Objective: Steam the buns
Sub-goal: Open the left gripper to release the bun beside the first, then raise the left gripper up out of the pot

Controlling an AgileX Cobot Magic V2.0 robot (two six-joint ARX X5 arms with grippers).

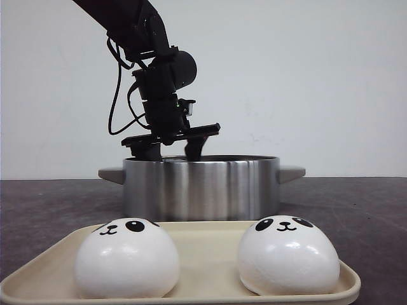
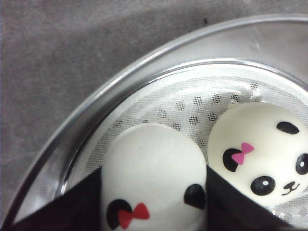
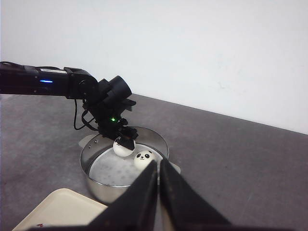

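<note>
Front view: two buns [image 1: 127, 259] [image 1: 287, 255] are left on the tray [image 1: 210, 287]; the left gripper [image 1: 173, 147] is lowered into the pot [image 1: 200, 187]; left wrist view: its fingers [image 2: 57, 207] are spread around a red-bowed bun [image 2: 151, 178], with the pink-bowed bun [image 2: 260, 147] touching it and likely to be nudged; right wrist view: the right gripper [image 3: 158, 180] is seen pressed closed, empty, with open room around the rim.

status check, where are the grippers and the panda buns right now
Left gripper inside the steel pot, fingers astride a red-bow white panda bun; grip unconfirmed. Pink-bow bun beside it. Right gripper shut, empty. Two buns wait on beige tray. No obstruction.
</note>
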